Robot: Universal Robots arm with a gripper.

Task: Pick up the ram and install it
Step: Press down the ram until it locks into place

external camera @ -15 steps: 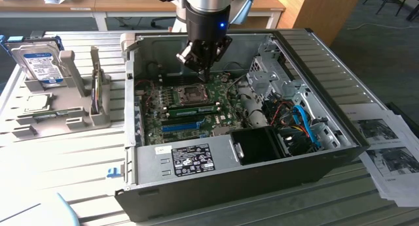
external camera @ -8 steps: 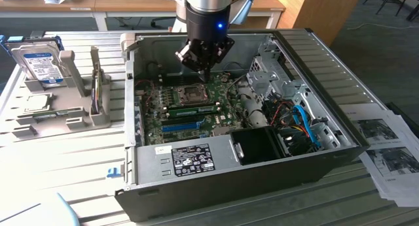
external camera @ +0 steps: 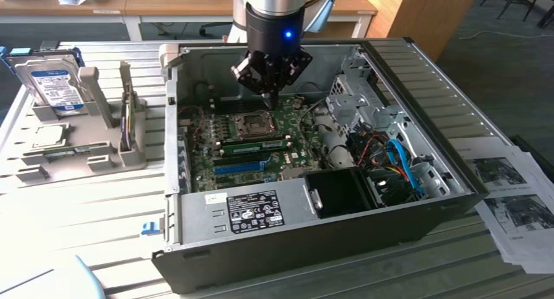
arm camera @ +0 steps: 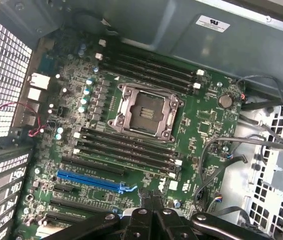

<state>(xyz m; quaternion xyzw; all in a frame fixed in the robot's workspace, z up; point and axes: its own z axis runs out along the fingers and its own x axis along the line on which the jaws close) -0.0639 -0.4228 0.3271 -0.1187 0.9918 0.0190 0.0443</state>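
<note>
Jaws [external camera: 269,101] shut and empty above the motherboard [external camera: 251,146].

Just below the closed tips sits the CPU socket [external camera: 256,122]; past it, nearer the exterior view's bottom, a ram [external camera: 257,145] lies seated in its slot, then the blue slot [external camera: 240,167]. Well off toward that view's left, a drive [external camera: 54,83] stands in a rack [external camera: 82,157] on the worktop [external camera: 52,240].
</note>
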